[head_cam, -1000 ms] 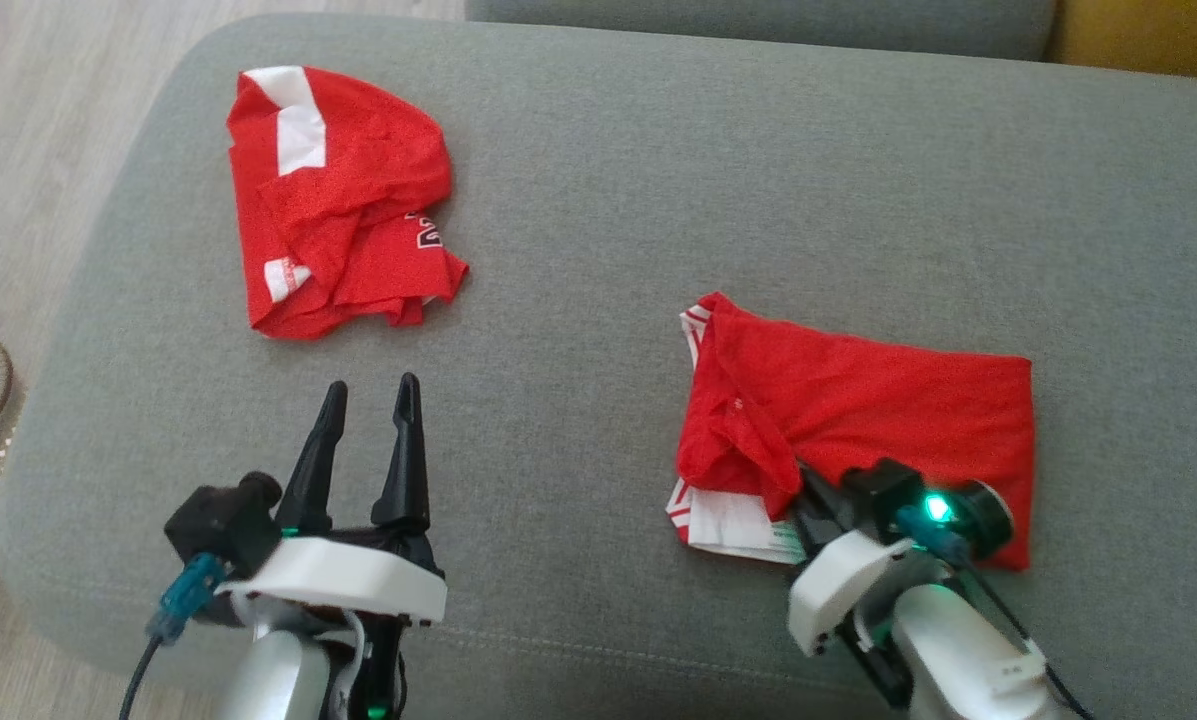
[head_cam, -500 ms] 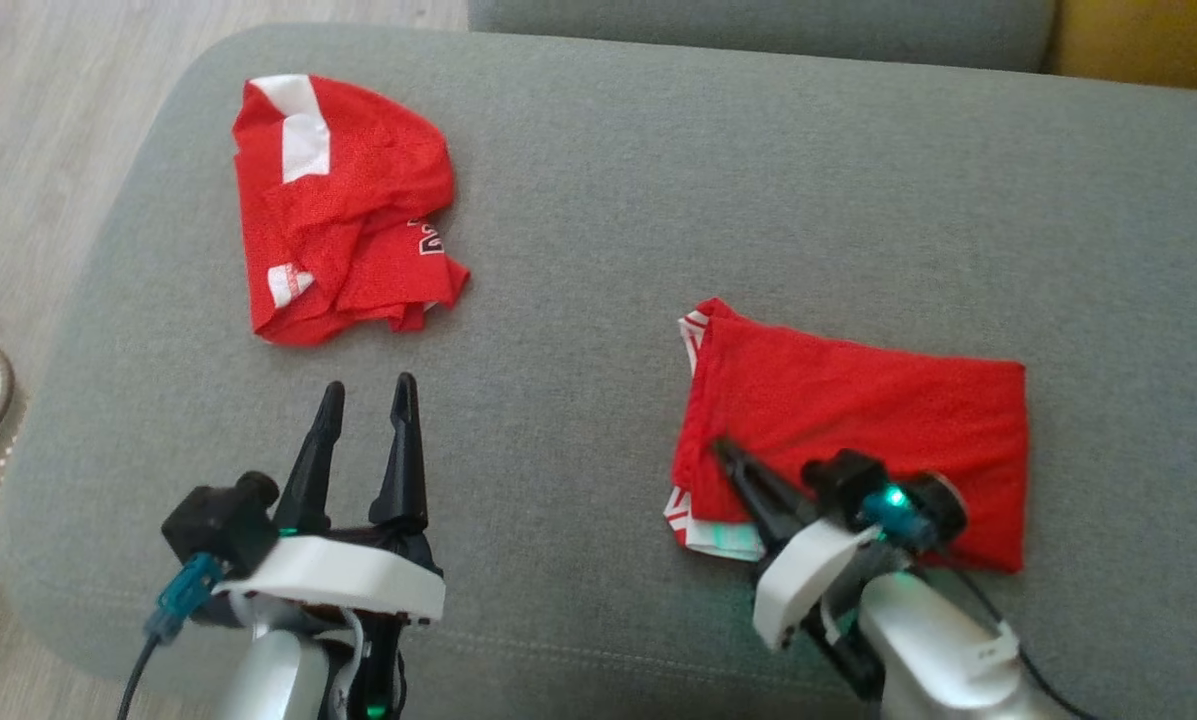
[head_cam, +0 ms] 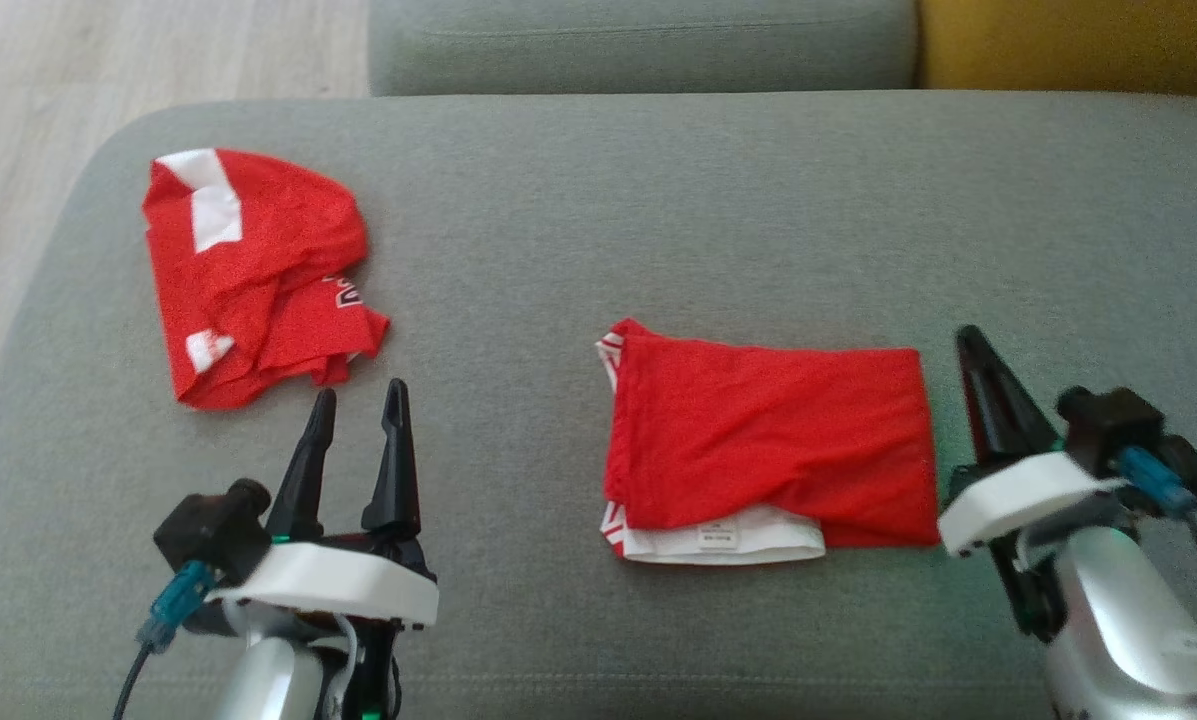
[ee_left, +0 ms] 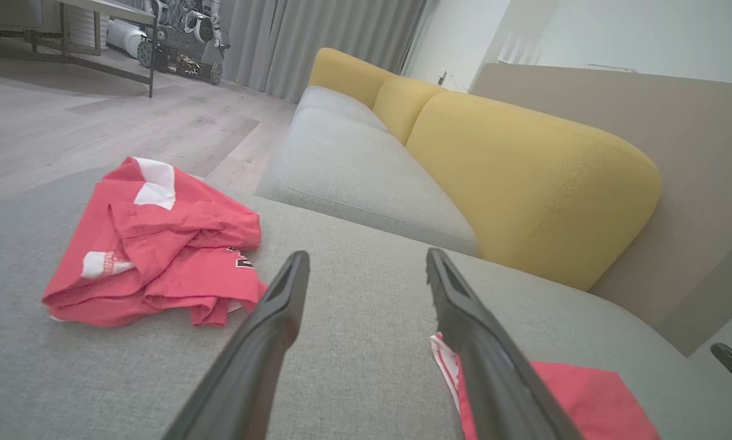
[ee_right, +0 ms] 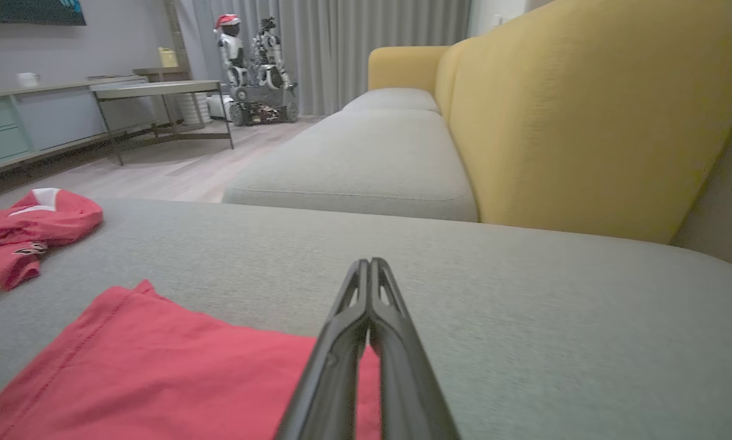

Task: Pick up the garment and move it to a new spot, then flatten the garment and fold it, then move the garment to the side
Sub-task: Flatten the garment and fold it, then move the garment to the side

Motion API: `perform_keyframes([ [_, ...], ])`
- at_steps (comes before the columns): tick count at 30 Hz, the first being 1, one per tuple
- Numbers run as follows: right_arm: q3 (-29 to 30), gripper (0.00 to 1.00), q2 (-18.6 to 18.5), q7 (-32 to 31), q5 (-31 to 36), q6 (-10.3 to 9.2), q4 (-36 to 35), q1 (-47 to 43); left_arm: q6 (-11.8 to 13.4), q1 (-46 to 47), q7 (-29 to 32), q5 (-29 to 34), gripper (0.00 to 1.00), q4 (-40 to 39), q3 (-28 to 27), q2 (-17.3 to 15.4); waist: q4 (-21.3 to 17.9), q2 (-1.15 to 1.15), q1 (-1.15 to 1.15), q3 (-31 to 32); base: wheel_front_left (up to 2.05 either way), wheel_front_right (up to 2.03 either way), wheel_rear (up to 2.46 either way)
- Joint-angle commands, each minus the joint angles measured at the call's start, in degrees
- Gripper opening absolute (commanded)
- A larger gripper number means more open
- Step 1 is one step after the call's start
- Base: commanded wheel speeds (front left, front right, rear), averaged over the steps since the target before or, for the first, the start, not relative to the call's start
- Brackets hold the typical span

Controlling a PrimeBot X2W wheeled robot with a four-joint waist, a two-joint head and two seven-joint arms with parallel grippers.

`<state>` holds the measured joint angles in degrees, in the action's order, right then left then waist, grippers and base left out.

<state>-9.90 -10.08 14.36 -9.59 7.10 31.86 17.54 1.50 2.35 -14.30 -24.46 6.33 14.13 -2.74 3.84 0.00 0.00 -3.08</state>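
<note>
Grey sofa (head_cam: 658, 200), yellow backrest (ee_right: 586, 122), seemingly wooden floor (head_cam: 58, 50)

Folded garment (head_cam: 768, 440): red cloth, fine knit, matt, over a white cloth layer. Crumpled garment (head_cam: 258, 280): like red cloth, white panels. Sofa cushion (head_cam: 658, 230): grey woven cloth, coarse, matt. Backrest (ee_left: 524, 165): yellow cloth. Floor (head_cam: 108, 50): pale wood grain. Left tool (head_cam: 360, 392) and right tool (head_cam: 966, 340): dark matt plastic, smooth white housings.
</note>
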Motion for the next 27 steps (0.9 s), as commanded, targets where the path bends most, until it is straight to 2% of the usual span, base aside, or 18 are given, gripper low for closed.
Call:
perform_keyframes([
  [1, 1.1, 0.0, -0.7, 0.6, 0.7, 0.39, -3.1, -0.4, -0.1, 1.6, -0.7, -0.4, 1.0, -2.2, -1.7, -0.1, -1.5, 0.0, 0.0, 0.4, 0.0, 0.0, 0.0],
  [10, 7.6, 0.0, 0.6, 0.1, 2.5, 0.39, -8.7, -5.5, 0.1, 1.2, -0.7, -0.2, 1.0, -2.3, -0.9, -0.1, -3.9, 0.0, 0.0, 0.7, 0.0, 0.0, 0.0],
  [11, 8.1, 0.28, 0.9, 0.1, 2.7, 0.39, -9.4, -6.1, 0.0, 1.1, -0.7, -0.2, 1.0, -2.3, -0.9, -0.1, -4.0, 0.0, 0.0, 0.7, 0.0, 0.0, 0.0],
  [12, 8.4, 1.0, 1.3, 0.1, 2.8, 0.39, -10.1, -6.7, 0.0, 1.0, -0.7, -0.2, 1.0, -2.3, -0.8, -0.1, -4.1, 0.0, 0.0, 0.7, 0.0, 0.0, 0.0],
  [27, 11.4, 1.0, 3.9, 0.5, 4.7, 0.39, -14.5, -11.0, -0.1, -0.2, -0.7, 1.3, 1.0, -2.8, -0.1, -0.1, -3.3, 0.0, 0.0, 0.5, 0.0, 0.0, 0.0],
])
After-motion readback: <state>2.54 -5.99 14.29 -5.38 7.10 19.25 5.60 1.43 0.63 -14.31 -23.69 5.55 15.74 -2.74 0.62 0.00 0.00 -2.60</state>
